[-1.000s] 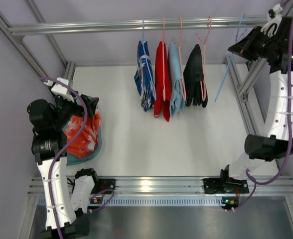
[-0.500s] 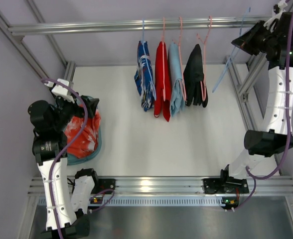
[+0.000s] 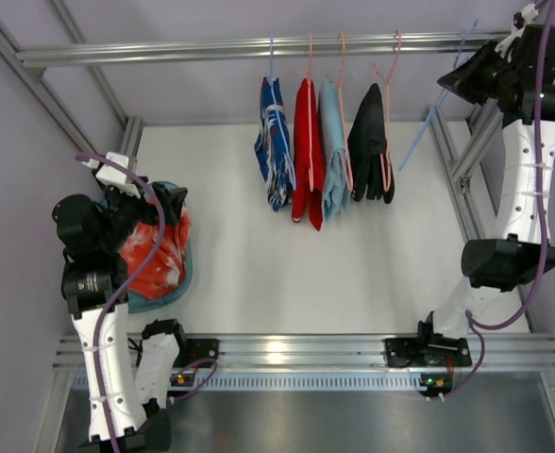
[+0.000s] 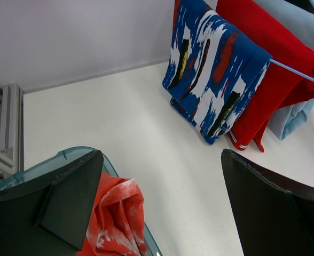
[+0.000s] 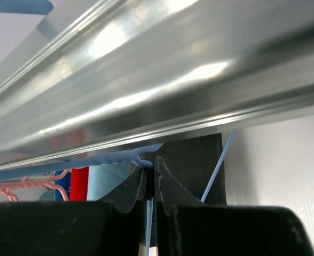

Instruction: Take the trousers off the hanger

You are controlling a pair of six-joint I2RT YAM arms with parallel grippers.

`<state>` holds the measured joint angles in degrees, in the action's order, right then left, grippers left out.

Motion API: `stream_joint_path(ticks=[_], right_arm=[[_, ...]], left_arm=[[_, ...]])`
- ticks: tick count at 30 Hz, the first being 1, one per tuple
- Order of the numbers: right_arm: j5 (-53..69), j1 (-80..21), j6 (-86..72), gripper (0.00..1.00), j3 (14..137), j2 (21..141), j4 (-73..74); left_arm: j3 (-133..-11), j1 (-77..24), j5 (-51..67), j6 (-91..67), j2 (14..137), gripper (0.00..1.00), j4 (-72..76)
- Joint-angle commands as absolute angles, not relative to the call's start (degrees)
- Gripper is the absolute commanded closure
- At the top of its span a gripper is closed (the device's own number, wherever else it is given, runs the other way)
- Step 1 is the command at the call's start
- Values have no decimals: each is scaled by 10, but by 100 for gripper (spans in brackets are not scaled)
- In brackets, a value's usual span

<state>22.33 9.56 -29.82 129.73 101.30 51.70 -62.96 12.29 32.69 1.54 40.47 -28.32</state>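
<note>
The orange-red mottled trousers (image 3: 158, 257) lie crumpled in a teal bowl (image 3: 185, 279) at the left of the table, off the hanger; the left wrist view shows the trousers (image 4: 116, 221) beside one finger. My left gripper (image 3: 160, 209) hovers just above them, jaws wide open and empty, also seen as the left gripper (image 4: 162, 176). My right gripper (image 3: 459, 77) is high at the back right, shut on the bare light-blue hanger (image 3: 432, 111). In the right wrist view the hanger (image 5: 114, 158) is pinched between the fingers of the right gripper (image 5: 155, 166), just under the rail (image 5: 146, 90).
A metal rail (image 3: 211, 47) spans the back with four garments on hangers: a blue-and-white one (image 3: 274, 142), a red one (image 3: 307, 151), a light-blue one (image 3: 333, 151) and a black one (image 3: 368, 146). Aluminium frame posts (image 3: 462, 179) border the table.
My right gripper has moved the empty blue hanger slightly toward the rail. The left arm has stayed in place over the bowl.
</note>
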Motion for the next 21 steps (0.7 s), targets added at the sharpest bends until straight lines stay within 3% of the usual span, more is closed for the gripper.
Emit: stream_joint_path(ticks=[1, 3, 4, 6, 7, 11, 14, 16, 21], right_arm=[[212, 105, -312, 100, 1278, 1001, 505], [211, 111, -313, 96, 1267, 983, 504], [210, 113, -315, 82, 1253, 976, 505], [199, 122, -318, 76, 1238, 951, 511], [192, 124, -321, 67, 1223, 944, 512], [171, 136, -325, 54, 1174, 900, 502], [167, 141, -322, 50, 1145, 873, 496], [165, 142, -316, 40, 1119, 847, 487], [156, 149, -270, 32, 1065, 775, 444]], left_arm=[[-628, 122, 323, 11, 399, 2, -275], [-628, 122, 322, 11, 399, 2, -275], [-629, 122, 322, 11, 399, 2, -275], [-629, 122, 323, 11, 400, 2, -274], [-628, 122, 323, 10, 400, 2, -274], [-628, 121, 328, 5, 400, 2, -274], [-629, 121, 327, 5, 397, 2, -274], [-628, 121, 326, 6, 394, 2, -274], [-626, 120, 323, 4, 391, 2, -275]])
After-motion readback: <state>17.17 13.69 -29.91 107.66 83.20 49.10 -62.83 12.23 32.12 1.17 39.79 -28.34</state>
